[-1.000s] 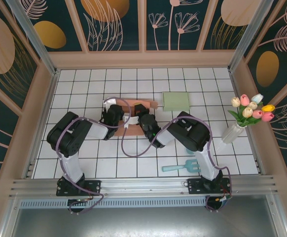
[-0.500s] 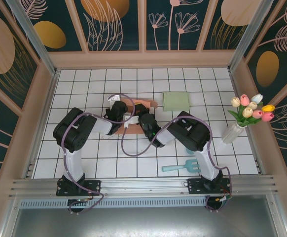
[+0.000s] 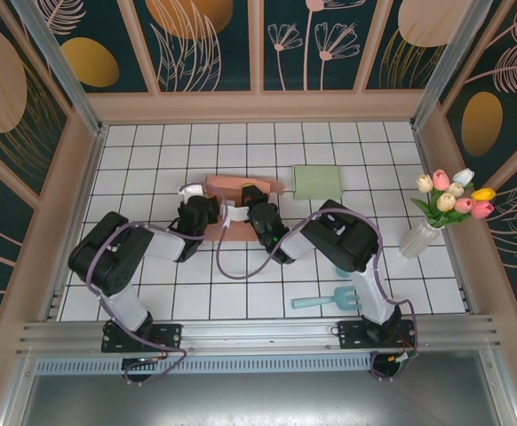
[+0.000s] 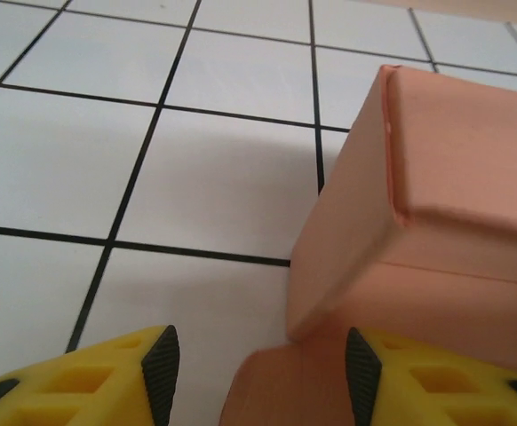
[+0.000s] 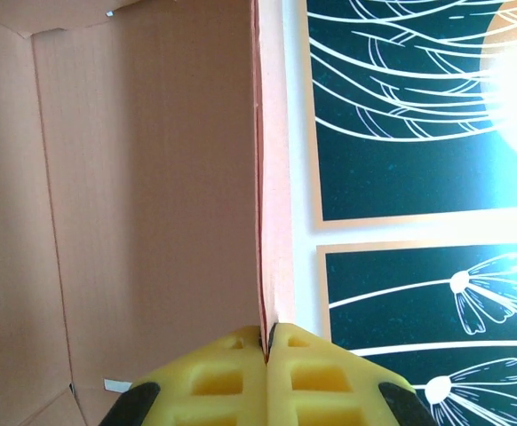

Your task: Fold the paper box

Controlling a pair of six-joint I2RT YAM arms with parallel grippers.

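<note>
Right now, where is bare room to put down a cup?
Free: the far tiles between the left wall and the box; the near tiles between the left arm and the rake. Crowded: the middle, where it and the right arm meet the box; the right, with pad, rake and vase.

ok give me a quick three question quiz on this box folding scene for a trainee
1. True or false: the right gripper is shut on a wall of the paper box.
2. Farthest right in the top view stands: A kettle, B vase of tulips, C bowl.
3. Fill in: the left gripper, by a corner of the paper box, is ____.
Key: 1 true; 2 B; 3 open
</note>
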